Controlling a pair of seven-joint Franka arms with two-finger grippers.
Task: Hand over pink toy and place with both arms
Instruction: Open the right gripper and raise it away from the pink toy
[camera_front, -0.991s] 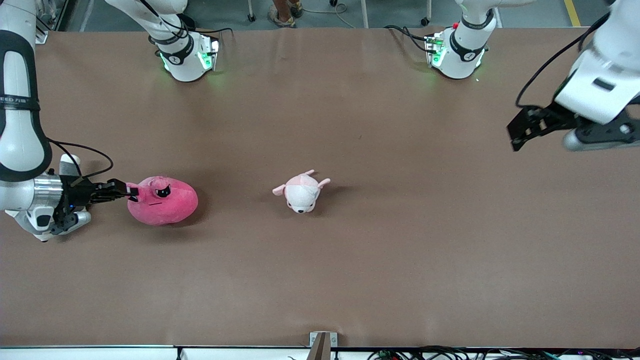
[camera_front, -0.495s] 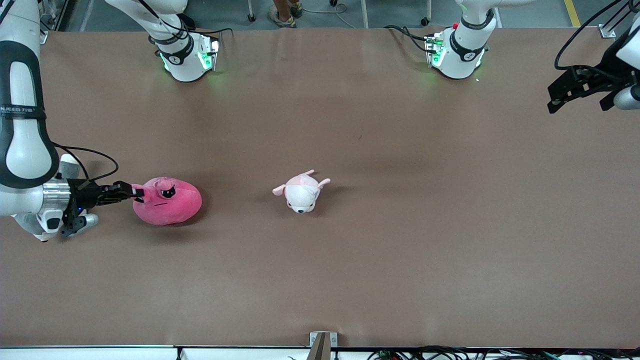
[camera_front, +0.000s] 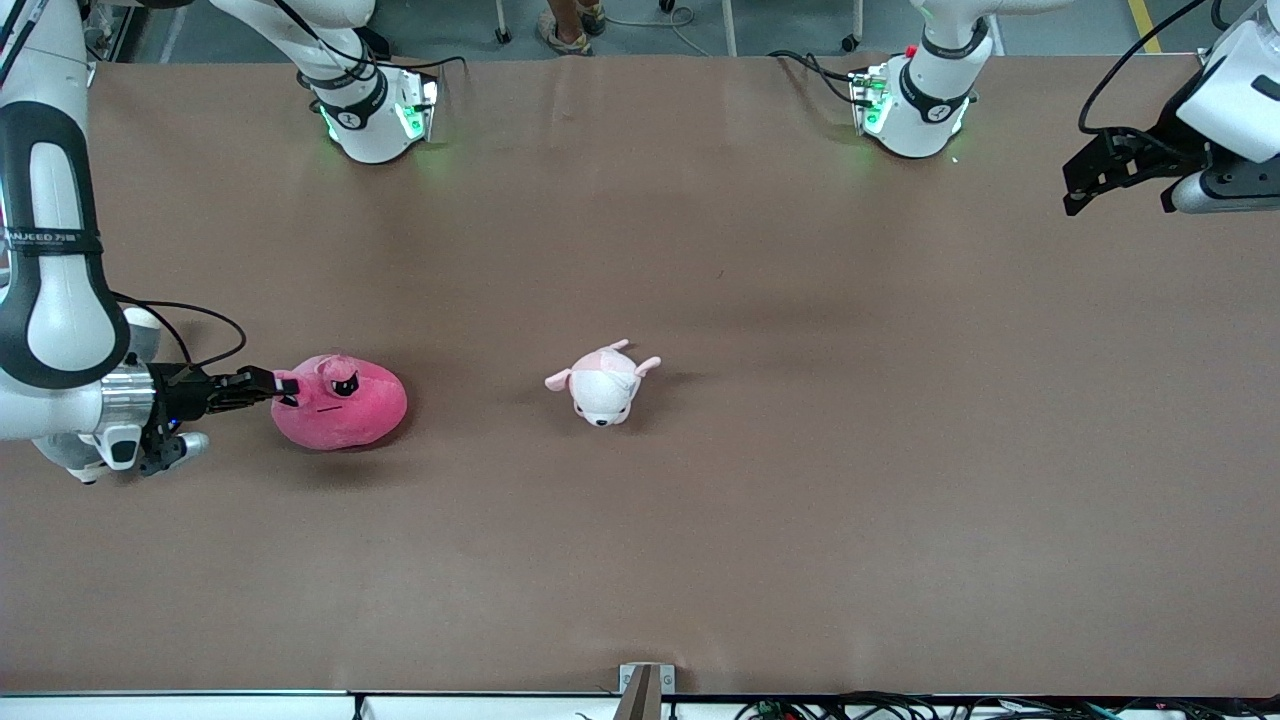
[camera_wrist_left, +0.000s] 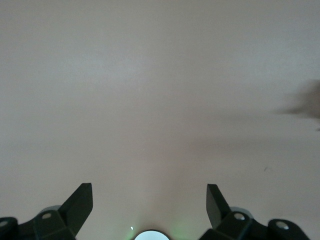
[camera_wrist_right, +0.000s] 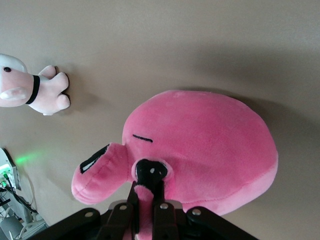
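One right gripper (camera_front: 272, 385) pinching pink toy (camera_front: 345, 408) ear

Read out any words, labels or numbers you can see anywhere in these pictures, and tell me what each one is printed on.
"ANJEED" followed by two small characters too blurred to read: on the black band of the right arm, toward the right arm's end of the table.
Round dark marks on both arm bases: too small to read.
No text on the pink toy, the small pale plush puppy or the table.

Even overhead light, soft shadows; the left wrist view looks hazy.
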